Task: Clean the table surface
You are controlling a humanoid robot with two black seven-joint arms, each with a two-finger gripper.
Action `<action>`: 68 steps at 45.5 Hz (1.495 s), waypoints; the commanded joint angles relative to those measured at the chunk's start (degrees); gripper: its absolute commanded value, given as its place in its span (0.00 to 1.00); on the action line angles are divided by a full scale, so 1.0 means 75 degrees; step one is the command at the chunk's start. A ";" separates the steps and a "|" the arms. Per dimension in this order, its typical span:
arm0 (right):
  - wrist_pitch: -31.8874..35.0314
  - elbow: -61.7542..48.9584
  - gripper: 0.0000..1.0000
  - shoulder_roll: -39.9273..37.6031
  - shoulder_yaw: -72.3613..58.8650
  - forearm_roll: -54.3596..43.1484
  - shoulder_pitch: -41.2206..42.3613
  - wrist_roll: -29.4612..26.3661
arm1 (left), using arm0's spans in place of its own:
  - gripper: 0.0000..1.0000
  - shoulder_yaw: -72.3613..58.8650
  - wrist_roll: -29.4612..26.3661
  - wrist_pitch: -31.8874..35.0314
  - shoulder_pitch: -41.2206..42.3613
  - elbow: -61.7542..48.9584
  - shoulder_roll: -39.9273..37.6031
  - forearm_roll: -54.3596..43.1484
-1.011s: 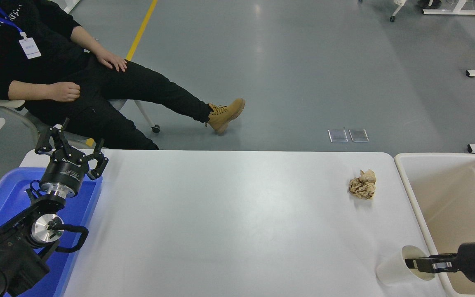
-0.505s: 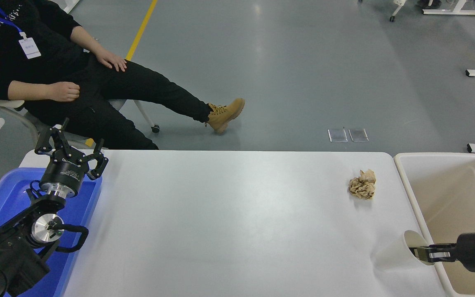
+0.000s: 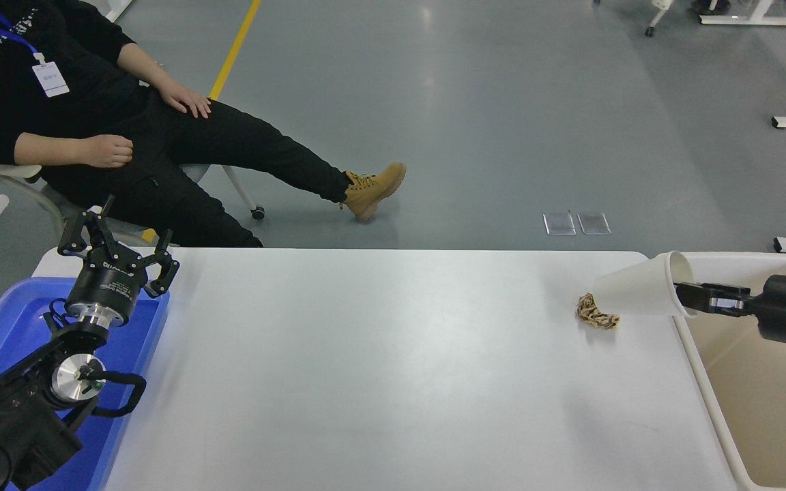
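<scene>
Two items: a white paper cup (image 3: 638,294) held in the right gripper and a crumpled brown paper ball (image 3: 596,315) sitting by the far right corner of the table surface (image 3: 379,368).
Right gripper (image 3: 690,298): jaws are pinching the cup's rim, holding it on its side above the ball.
Step in hand: carrying the cup toward the beige bin (image 3: 761,409) off the right edge, as I judge it.
Doing it well: keeping the pinch firm and clearing the bin wall before releasing.
Surface versus jaws: lying below and left of them, not touching.
Left gripper (image 3: 117,249): parking over the blue tray (image 3: 4,327) at the far left corner, fingers spreading apart.
</scene>
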 commanded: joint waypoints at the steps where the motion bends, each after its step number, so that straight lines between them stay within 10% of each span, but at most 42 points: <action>1: 0.0011 -0.0679 0.00 0.0041 0.0963 0.1467 0.0143 0.0052 | 1.00 0.0000 0.0000 0.0000 0.0000 0.0000 0.0000 0.0002; 21: 0.0738 -0.6527 0.00 0.2537 0.0494 0.4374 -0.0009 -0.2230 | 1.00 0.0000 0.0000 0.0000 0.0000 0.0000 0.0000 0.0002; 44: 0.0457 -0.7747 0.00 0.3451 0.0517 0.4621 -0.0935 -0.5055 | 1.00 0.0000 0.0000 0.0000 0.0000 0.0000 0.0000 0.0002; 68: 0.0316 -0.7724 0.00 0.4155 0.0436 0.4902 -0.2365 -0.5173 | 1.00 0.0000 0.0000 0.0000 0.0000 0.0000 0.0000 -0.0010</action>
